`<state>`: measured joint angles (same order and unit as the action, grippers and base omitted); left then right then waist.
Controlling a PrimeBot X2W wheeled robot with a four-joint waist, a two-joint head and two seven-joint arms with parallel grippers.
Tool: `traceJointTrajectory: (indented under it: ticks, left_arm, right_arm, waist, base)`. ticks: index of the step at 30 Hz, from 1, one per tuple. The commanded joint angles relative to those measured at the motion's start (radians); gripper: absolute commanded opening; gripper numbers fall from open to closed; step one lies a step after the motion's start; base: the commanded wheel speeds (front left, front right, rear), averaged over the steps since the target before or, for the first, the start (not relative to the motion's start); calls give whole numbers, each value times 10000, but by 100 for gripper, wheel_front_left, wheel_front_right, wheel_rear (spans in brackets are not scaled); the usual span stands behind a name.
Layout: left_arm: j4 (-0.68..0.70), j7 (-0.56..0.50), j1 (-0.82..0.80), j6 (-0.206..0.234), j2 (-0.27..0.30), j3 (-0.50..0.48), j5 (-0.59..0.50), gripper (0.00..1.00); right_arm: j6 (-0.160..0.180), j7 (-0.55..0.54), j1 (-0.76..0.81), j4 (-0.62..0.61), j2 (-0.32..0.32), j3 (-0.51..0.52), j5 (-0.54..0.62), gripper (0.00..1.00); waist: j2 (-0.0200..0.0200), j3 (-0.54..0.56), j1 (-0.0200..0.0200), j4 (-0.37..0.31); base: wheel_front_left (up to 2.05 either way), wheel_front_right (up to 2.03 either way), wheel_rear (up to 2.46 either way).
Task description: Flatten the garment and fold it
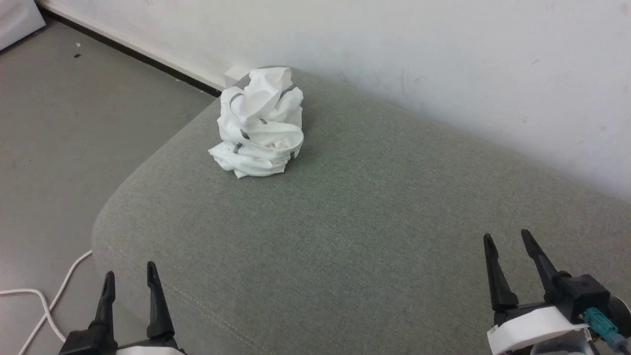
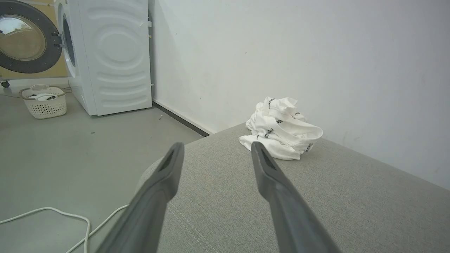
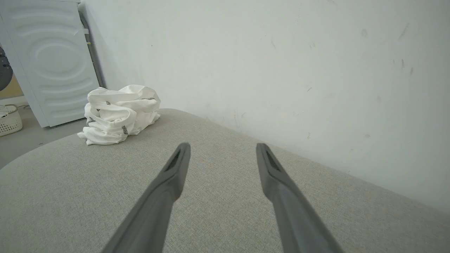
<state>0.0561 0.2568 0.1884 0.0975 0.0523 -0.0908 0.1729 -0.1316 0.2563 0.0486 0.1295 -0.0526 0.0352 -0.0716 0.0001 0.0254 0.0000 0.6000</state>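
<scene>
Head view: the garment is sitting balled up at the far left corner of the grey cushion, showing no clear long axis. The left gripper and right gripper are hanging open, empty, well apart from it. Left wrist view: folds are hiding its sleeves. Right wrist view: dashed dark stitching is crossing white fabric.

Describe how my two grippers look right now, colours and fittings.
The left gripper and right gripper each carry two long, tapering black fingers with pointed tips. Behind the right one sits a white shell, a black block and a teal connector. Close up, the fingers look dark grey with a slot near each tip.
</scene>
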Motion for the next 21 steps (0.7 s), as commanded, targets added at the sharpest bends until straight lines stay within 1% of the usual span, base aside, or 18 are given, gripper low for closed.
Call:
traceJointTrajectory:
  ticks: [1, 8, 12, 14, 15, 17, 19, 21]
  left_arm:
    - [-23, 49, 88, -73, -20, -21, 41, 100]
    - [-24, 49, 92, -110, -20, 2, 155, 100]
    - [305, 49, -220, -123, -20, -69, 913, 100]
    - [472, 49, -536, -349, -17, -66, 1065, 100]
    - [536, 39, -763, -485, 57, -42, 1135, 100]
    - [725, -203, -1407, -780, 432, -3, 1205, 100]
    - [997, -743, -2256, -1023, 846, -5, 1347, 100]
    - [1222, -1524, -3207, -1176, 1322, 12, 1402, 100]
  right_arm:
    - [9, 55, 96, -8, 24, 60, -25, 100]
    - [9, 55, 91, -47, 24, 83, -50, 100]
    - [9, 55, 76, -105, 24, 102, -34, 100]
    - [9, 55, 39, -155, 24, 109, -9, 100]
    - [9, 55, 17, -189, 24, 125, 10, 100]
    - [9, 55, -28, -295, 24, 201, 72, 100]
    - [9, 55, -70, -458, 24, 301, 162, 100]
    - [9, 55, -141, -624, 24, 411, 275, 100]
  waist:
    - [-1, -24, 0, 3]
    - [-1, -53, 0, 2]
    - [-1, -133, 0, -2]
    - [-1, -228, 0, -40]
    - [-1, -272, 0, -61]
    - [-1, -380, 0, -103]
    - [-1, -510, 0, -162]
    - [-1, -680, 0, -242]
  base:
    - [0, 0, 0]
    - [0, 0, 0]
    - [0, 0, 0]
    - [0, 0, 0]
    - [0, 0, 0]
    - [0, 0, 0]
    - [0, 0, 0]
    - [0, 0, 0]
